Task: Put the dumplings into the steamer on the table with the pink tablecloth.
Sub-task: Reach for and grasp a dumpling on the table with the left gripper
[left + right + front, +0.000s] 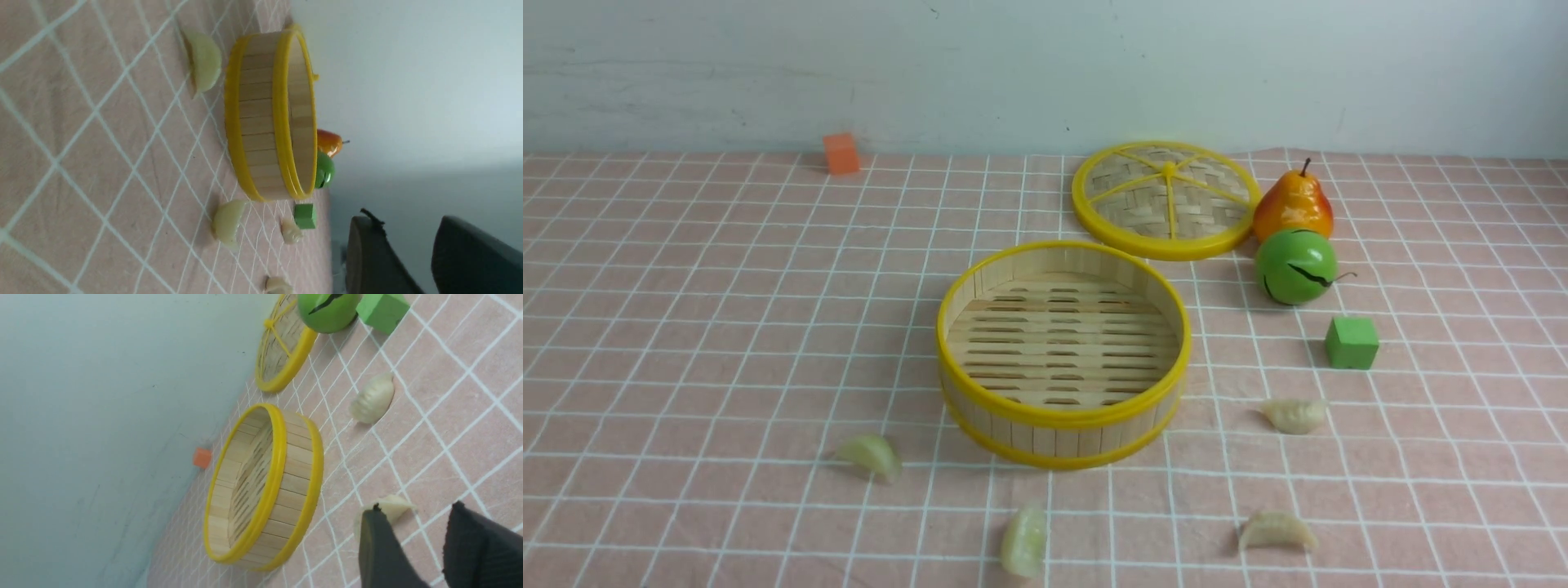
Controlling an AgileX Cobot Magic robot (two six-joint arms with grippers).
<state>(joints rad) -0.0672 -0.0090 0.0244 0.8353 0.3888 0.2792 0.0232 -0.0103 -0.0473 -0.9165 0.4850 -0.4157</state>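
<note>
Meeting a pale wall (1045,73), gridded pink tablecloth (686,343)

left gripper (402,228): jaws stand apart, with open space between them.
left fingers (376,261): dark; one is narrow with a small nub at its tip, the other broader and rounded.
right gripper (414,514): jaws stand apart, with a clear gap between the tips.
right fingers (380,555): dark; one tapers to a point, the other is broad with a ribbed face.
arms: outside the front view; only the fingertips show, each in its own wrist view.
</note>
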